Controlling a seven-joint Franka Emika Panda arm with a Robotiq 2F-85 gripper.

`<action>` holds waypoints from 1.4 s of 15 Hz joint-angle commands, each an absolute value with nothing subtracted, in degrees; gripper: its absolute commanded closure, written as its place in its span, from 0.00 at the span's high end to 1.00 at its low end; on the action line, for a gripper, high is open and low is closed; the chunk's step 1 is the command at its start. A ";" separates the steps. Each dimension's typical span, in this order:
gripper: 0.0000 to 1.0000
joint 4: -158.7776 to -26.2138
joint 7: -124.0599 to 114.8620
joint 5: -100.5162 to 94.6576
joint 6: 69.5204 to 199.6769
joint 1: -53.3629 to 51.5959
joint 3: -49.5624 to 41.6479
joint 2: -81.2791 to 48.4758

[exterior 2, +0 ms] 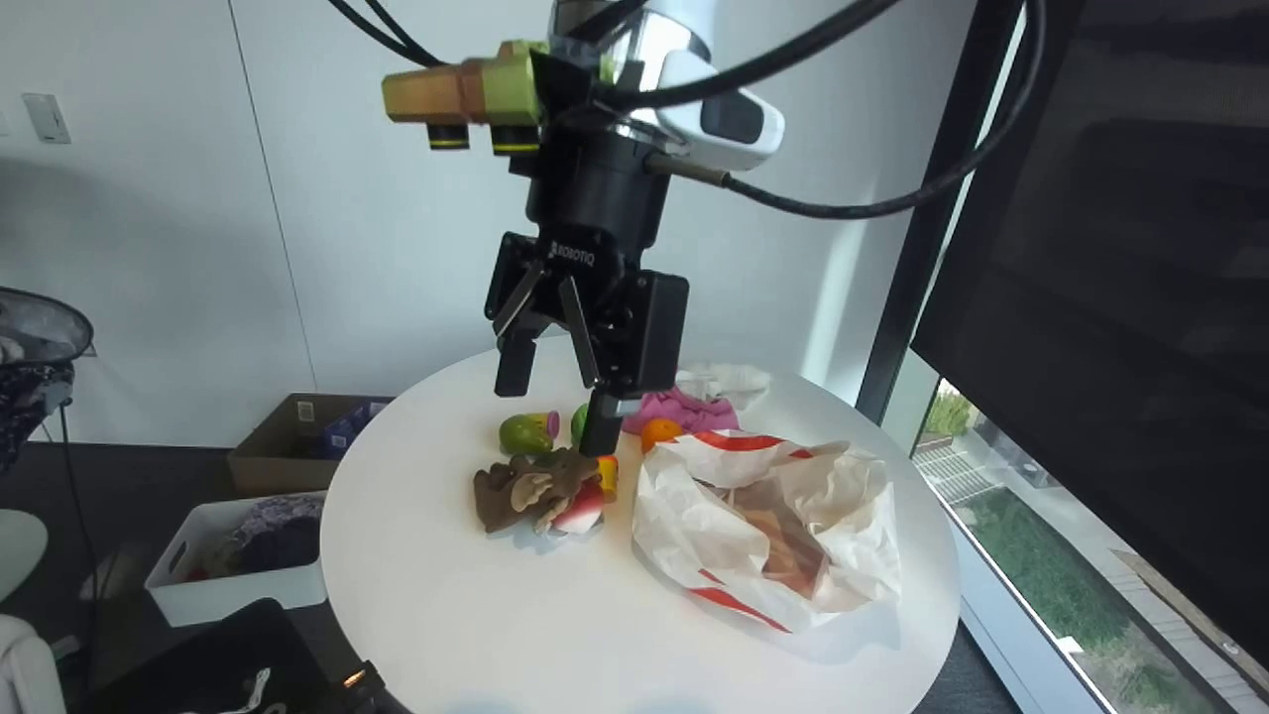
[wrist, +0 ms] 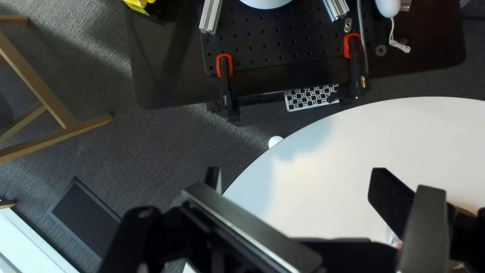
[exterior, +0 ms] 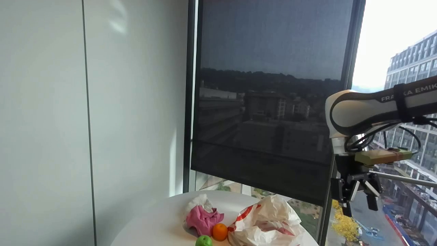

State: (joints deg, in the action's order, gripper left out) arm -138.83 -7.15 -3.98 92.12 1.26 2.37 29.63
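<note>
The gripper is hovering empty, its fingers standing apart; the bag and brown object are lying on the table, any grasp apparently not yet being made

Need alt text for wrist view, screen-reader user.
An open, empty pincer shows at the bottom, above a white table with a curved edge. At the top, a dark table has two orange-tipped clamps along its edge, a checkered board showing between them; at left, wooden legs stand on dark carpet.

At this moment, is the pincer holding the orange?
No, the pincer stands open and apart from the orange, which lies on the table beside the white bag.
</note>
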 commanded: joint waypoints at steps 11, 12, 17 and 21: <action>1.00 -138.56 -12.22 -12.46 136.90 -8.58 11.74 -7.74; 1.00 -135.91 -13.57 -13.66 138.97 -8.71 10.82 -11.00; 1.00 -122.80 -11.93 -3.35 140.89 -8.43 8.12 -22.20; 1.00 -116.85 -11.34 5.44 138.84 -8.53 9.74 -25.84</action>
State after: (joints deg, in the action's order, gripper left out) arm -122.04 -12.07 0.18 141.23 -8.30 8.43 -23.29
